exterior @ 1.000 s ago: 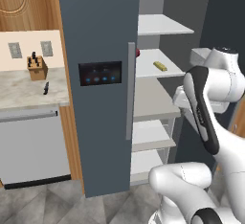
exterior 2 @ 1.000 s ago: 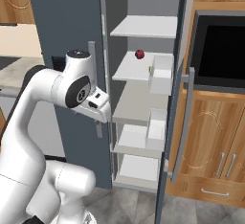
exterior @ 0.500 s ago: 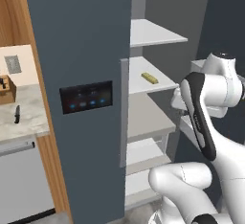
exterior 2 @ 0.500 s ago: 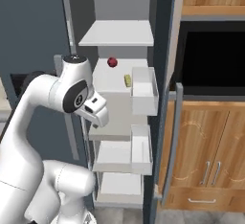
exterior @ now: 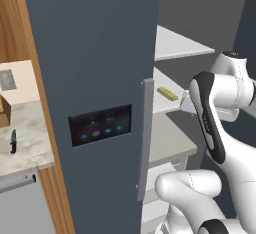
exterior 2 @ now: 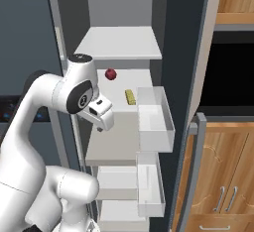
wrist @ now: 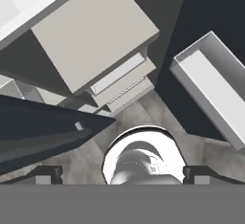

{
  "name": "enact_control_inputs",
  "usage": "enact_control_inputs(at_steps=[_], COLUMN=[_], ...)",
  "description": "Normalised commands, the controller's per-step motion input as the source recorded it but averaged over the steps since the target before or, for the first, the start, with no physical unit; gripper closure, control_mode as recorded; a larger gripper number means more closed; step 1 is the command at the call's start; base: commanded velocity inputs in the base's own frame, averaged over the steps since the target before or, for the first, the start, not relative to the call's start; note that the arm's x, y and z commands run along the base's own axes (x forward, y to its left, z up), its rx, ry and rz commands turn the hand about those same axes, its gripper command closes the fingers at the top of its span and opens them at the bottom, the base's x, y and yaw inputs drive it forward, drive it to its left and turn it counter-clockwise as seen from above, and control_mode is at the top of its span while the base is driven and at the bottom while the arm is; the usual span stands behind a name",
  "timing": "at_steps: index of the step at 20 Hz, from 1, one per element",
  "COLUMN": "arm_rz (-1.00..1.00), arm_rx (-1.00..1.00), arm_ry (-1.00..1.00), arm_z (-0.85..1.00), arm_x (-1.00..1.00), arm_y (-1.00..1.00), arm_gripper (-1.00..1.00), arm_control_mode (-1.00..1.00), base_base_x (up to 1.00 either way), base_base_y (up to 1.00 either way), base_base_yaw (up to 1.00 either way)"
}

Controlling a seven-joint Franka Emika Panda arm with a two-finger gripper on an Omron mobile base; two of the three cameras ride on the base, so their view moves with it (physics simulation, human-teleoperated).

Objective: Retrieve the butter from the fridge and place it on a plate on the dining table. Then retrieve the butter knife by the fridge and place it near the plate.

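Fingers (wrist: 122, 175) spread wide and empty, pointing down beside the open fridge (exterior: 100, 78); step 1, fetching the butter (exterior 2: 130, 96), needs a reach onto its shelf.

Evenly, softly lit throughout, rendered flat. Sharp everywhere, no blur, glare or edge distortion. Faint soft shading under fridge (exterior 2: 178, 52) shelves; deep dark interior in hand view.
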Motion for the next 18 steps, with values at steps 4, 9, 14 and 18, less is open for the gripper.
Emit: enact_control_inputs(at_steps=[4, 9, 14, 18], arm_rz=[0.0, 0.0, 0.0, 0.0], arm_rx=[0.0, 0.0, 0.0, 0.0], arm_ry=[0.0, 0.0, 0.0, -0.03], arm_z=[0.0, 0.0, -0.02, -0.07], arm_x=[0.0, 0.0, 0.13, 0.21], arm_y=[0.0, 0.0, 0.0, -0.04], arm_gripper=[-1.0, -1.0, -1.0, -1.0], arm_control_mode=[1.0, 1.0, -1.0, -1.0], base_base_x=[0.29, 0.16, 0.09, 0.0], base_base_y=[0.0, 0.0, 0.0, 0.0], base_base_yaw=[-0.01, 0.0, 0.0, 0.0])
